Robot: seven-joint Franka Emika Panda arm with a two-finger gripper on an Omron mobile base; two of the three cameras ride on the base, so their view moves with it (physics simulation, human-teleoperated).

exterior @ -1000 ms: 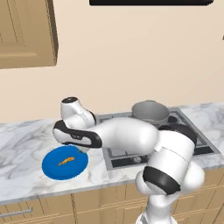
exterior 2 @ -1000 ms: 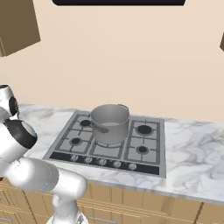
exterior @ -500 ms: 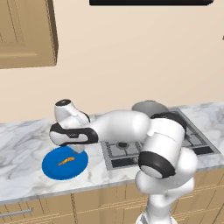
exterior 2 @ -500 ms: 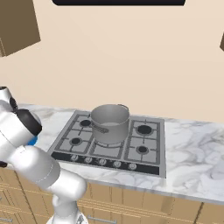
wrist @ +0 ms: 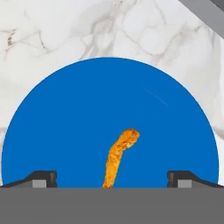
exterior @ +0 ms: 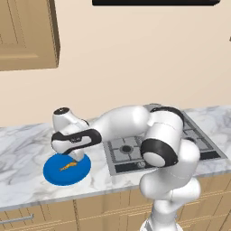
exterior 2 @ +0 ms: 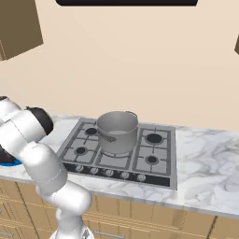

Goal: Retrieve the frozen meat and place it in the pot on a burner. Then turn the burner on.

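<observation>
White-and-grey marble counter (exterior: 27, 149) runs across the lower half of the left base frame, wood cabinet fronts (exterior: 103, 207) below it. Nearest to me in the hand view: my claw (wrist: 113, 178), tips spread to the lower left and lower right corners, jaws wide apart, nothing held. Between the tips lies the frozen meat (wrist: 119, 155), a thin orange strip in the lower middle of the frame, one end running down toward the bottom band. Not touching either tip. It lies on the round blue plate (wrist: 65, 122), which covers most of that frame; marble shows above the plate.

Left base view: same meat (exterior: 68, 166) on the plate (exterior: 56, 173) at lower left, my hand hanging just above it, arm reaching in from the right. Hob (exterior: 131, 151) sits just right of the plate, partly behind my arm.

Farther out, right base view: pot (exterior 2: 117, 131) upright on the hob (exterior 2: 158, 154), middle of the frame, on the back centre burner, side handle pointing toward the left front. Well apart from the meat. Knob row (exterior 2: 109, 173) along the hob's front edge. Beige wall (exterior 2: 140, 60) behind.
</observation>
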